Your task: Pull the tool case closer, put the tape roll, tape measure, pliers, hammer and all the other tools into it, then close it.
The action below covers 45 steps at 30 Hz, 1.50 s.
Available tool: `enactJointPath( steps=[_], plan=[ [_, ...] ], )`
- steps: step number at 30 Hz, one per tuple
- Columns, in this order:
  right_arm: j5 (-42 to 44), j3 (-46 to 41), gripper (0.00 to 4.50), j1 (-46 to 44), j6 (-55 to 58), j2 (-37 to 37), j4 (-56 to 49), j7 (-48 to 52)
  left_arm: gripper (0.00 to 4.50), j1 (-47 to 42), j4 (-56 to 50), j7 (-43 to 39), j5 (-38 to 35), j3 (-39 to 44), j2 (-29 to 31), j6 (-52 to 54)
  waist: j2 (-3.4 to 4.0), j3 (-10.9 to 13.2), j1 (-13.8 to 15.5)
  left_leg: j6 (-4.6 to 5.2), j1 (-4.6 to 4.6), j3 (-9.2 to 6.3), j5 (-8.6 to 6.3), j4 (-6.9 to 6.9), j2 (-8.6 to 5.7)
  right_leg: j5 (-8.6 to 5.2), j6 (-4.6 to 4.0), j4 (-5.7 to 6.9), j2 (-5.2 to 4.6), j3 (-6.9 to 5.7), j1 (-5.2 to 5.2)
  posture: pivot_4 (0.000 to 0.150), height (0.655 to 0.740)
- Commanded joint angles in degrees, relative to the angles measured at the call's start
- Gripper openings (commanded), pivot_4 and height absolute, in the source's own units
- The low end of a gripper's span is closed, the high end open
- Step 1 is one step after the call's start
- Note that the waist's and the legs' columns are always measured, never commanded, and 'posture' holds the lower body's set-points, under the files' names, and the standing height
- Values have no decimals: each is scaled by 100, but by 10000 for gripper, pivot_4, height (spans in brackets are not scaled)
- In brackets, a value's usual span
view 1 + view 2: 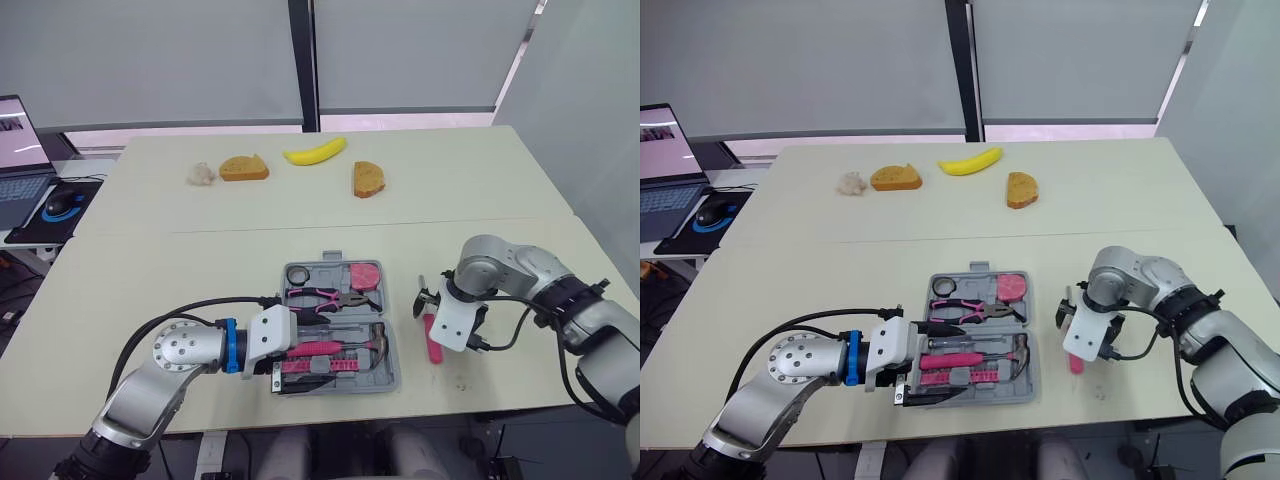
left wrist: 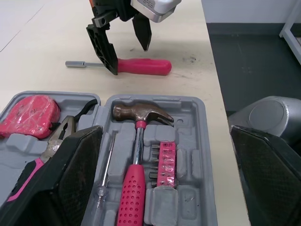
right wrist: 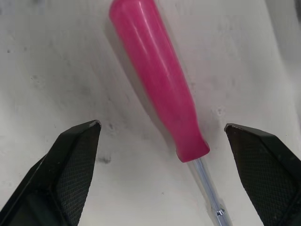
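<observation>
The right gripper (image 3: 162, 126), jaws apart, straddles the pink screwdriver (image 3: 157, 80), which lies near-to-far on the bench (image 1: 200, 260) (right of the tool case (image 1: 392, 372)). The left gripper (image 2: 164, 136), jaws also apart, is farther off.

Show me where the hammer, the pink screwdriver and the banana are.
hammer (image 2: 138, 146), left wrist view, on its metal shaft.
pink screwdriver (image 3: 175, 115), right wrist view, on its handle.
banana (image 1: 314, 152), left eye view, on its middle.
</observation>
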Motion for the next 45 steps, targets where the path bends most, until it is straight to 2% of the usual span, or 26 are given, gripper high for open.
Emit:
enactJointPath(
  steps=[1,2,5,9,19,26,30,34,39,41,45],
  plan=[
    [-360,104,44774,-257,-294,202,496,-329,45000,-91,-343,79,-29,-29,-8,94,0,0,-6,-2,-1,0,1,0,0,0,0,0,0,1,-1,1500,7400],
    [-416,126,44774,-292,-362,236,590,-373,45000,-107,-362,88,-38,-27,-2,126,-1,-1,-5,-3,4,-1,2,-1,1,0,0,0,1,0,2,1500,7400],
    [-561,162,39134,-327,-458,312,806,-505,45000,-142,-440,136,-87,-22,-24,209,-1,-1,-6,-4,9,-3,2,-1,1,0,0,1,1,-1,8,1500,7400],
    [-545,149,26577,-289,-550,326,864,-488,45000,-278,-539,186,-206,-19,-112,399,-6,-4,-4,-1,20,-5,1,-1,0,0,0,2,2,-2,19,1500,7400],
    [-138,-124,7811,-23,-462,54,488,-239,45000,-560,-521,197,-305,-33,-150,644,-6,-5,-4,9,40,-8,-6,-2,0,0,0,-1,3,-1,42,1500,7400],
    [962,-733,7268,455,529,-703,-792,652,45000,-594,-382,164,-224,-49,-175,512,2,2,24,11,30,-8,-6,-1,-7,0,0,-5,-3,0,38,1500,7400],
    [2020,-1706,7268,1254,2335,-1792,-2459,1281,45000,-557,-262,207,-182,-32,-217,390,18,11,84,11,15,-12,-7,0,-7,0,0,-7,-4,-3,28,1500,7400],
    [2694,-2716,7268,2425,4603,-2447,-3798,1158,45000,-517,-118,220,-126,-53,-258,200,18,11,145,12,5,-12,-7,0,-3,0,-1,-6,-4,-4,17,1500,7400],
    [3388,-3877,7269,4013,7520,-2623,-5394,650,45000,-532,59,142,-100,-54,-254,5,22,10,162,13,-6,-12,-8,0,0,0,-1,-3,-4,-5,8,1500,7400],
    [3628,-4162,7269,4317,8701,-2449,-5824,320,45000,-581,154,113,-72,-80,-269,-86,22,10,159,13,-9,-9,-8,1,-2,0,0,-2,-5,-4,4,1500,7400],
    [3787,-4405,7269,4634,10016,-2015,-6206,-539,45000,-643,259,110,-16,-143,-318,-198,19,9,165,14,-8,-10,-8,1,-2,1,2,-3,-5,-8,6,1500,7400]
  ],
)
